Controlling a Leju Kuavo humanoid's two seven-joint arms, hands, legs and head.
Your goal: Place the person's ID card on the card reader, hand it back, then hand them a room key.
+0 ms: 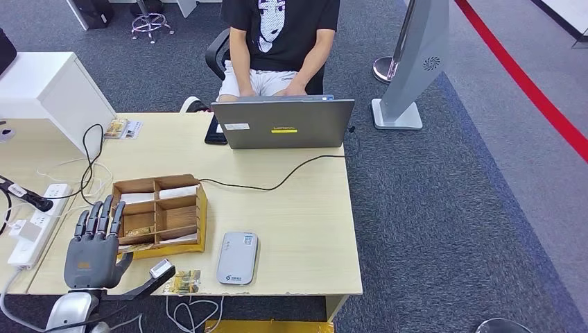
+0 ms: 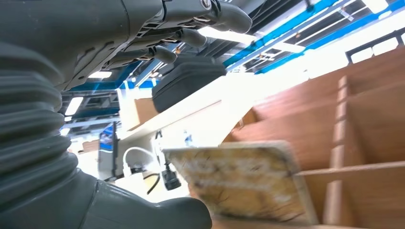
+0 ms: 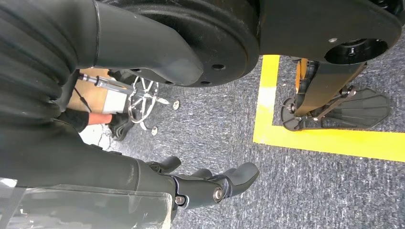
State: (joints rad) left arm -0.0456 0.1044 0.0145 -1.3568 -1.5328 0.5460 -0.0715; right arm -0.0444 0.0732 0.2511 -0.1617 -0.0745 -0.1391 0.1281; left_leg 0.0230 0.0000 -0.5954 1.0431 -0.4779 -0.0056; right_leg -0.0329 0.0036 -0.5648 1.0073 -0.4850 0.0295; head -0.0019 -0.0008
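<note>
One grey card reader lies on the bench, beside one wooden divided tray holding cards. The left hand hovers by the tray, fingers spread, empty. The right hand hangs, fingers loosely apart, empty.

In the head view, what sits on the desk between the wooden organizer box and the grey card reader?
Bare desk top, as the head view shows. The wooden organizer box and grey card reader stand apart; a patterned card lies nearer the desk's front edge, outside that gap.
</note>
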